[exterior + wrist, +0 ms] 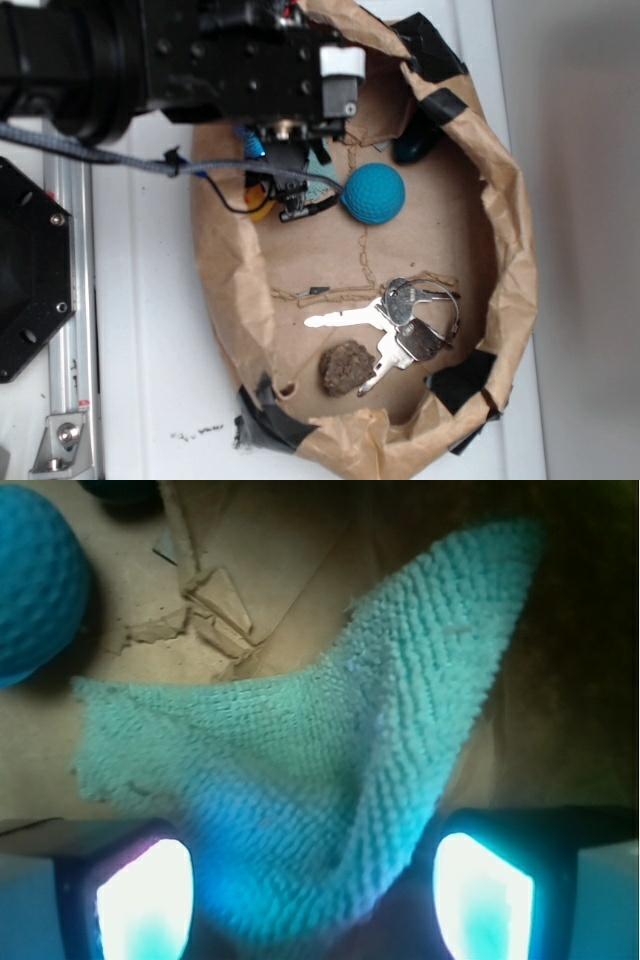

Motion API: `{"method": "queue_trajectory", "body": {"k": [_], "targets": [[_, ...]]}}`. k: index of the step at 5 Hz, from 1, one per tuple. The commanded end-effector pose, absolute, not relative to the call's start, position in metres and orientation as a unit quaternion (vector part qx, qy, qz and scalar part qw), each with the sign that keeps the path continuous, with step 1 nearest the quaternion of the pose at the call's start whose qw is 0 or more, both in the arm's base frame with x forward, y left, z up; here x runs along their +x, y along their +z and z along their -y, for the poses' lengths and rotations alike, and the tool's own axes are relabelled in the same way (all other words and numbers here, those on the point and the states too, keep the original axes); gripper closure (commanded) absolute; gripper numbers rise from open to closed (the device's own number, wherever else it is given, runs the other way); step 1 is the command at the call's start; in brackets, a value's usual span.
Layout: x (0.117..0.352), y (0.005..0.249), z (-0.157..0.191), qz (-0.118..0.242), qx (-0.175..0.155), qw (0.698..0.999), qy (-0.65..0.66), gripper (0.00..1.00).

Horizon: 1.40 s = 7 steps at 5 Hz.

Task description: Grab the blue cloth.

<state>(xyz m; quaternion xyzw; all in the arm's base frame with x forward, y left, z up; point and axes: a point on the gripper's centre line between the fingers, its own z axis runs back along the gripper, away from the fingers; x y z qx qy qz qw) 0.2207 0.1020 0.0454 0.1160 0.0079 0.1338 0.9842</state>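
The blue cloth (330, 740) is a pale teal terry washcloth that fills the middle of the wrist view. It rises in a fold below my two fingers, with one corner spread far right and one to the left on the brown paper. My gripper (315, 845) has both fingertips above the bunched cloth and is open. In the exterior view my gripper (290, 195) is low inside the paper bag at its upper left. Only a sliver of the cloth (320, 157) shows beside it.
A blue dimpled ball (373, 193) lies just right of the gripper and also shows in the wrist view (30, 580). A dark teal object (413, 148) sits at the bag's far edge. Keys (400, 320) and a brown rock (345, 368) lie lower down. The crumpled bag wall (510, 200) rings everything.
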Motion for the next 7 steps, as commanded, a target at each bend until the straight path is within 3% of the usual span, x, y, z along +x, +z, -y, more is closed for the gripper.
{"method": "queue_trajectory", "body": {"k": [1,2,3,7], "targets": [[0.239,0.029,-0.101,0.014,0.123,0.989,0.084,0.0],[0.239,0.028,-0.1,0.025,0.081,0.994,0.067,0.0],[0.237,0.028,-0.1,0.029,0.075,0.993,0.089,1.0],[0.236,0.042,-0.101,0.029,0.08,0.992,0.092,1.0]]}}
